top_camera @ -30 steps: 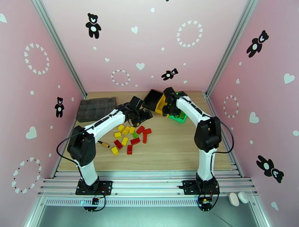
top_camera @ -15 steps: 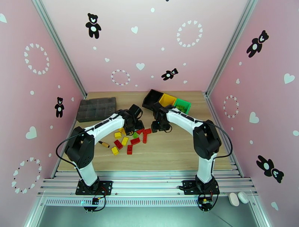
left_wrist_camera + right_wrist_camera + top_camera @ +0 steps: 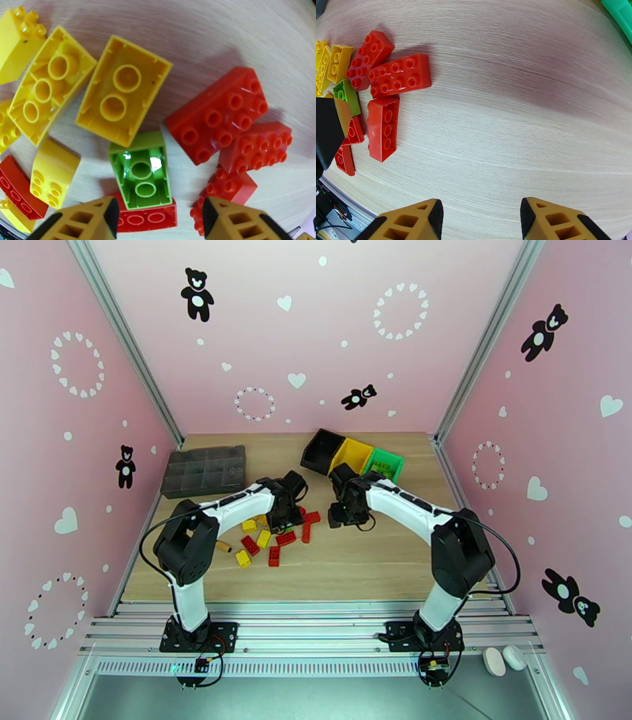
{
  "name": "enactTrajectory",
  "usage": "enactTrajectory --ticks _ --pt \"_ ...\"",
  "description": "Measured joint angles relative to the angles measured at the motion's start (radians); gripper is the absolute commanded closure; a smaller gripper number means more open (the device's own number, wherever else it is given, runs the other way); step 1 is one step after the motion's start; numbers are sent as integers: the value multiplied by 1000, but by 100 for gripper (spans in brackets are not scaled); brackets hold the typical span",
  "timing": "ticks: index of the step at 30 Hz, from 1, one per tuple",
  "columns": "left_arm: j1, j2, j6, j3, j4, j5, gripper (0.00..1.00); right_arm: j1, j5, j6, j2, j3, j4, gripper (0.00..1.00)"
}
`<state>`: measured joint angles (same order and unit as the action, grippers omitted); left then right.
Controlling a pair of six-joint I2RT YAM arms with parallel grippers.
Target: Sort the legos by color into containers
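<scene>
The left gripper [image 3: 158, 215] is narrowing, unclenched, over the green lego [image 3: 141, 177], apparently starting its pick; the right gripper [image 3: 480, 215] is returning released, empty.

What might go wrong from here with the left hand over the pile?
The left hand hangs open over an upside-down green lego packed against a yellow lego and a red lego, so a grasp may drag a wrong colour along. The right hand is close by; the two might bump.

Red, yellow and green legos [image 3: 286, 538]; black, yellow, green containers [image 3: 320, 451]; pink heart-and-bear-patterned walls [image 3: 237, 335]
</scene>
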<state>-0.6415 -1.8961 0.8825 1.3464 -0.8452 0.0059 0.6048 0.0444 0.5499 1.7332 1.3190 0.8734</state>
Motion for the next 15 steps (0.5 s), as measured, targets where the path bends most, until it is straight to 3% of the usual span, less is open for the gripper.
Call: enactTrajectory --ticks 11,15 --pt "-2 -55 0 -20 13 -15 53 0 0 1 0 -3 -6 45" --pt "-2 -61 -3 -22 23 -15 62 0 0 1 0 -2 -6 45"
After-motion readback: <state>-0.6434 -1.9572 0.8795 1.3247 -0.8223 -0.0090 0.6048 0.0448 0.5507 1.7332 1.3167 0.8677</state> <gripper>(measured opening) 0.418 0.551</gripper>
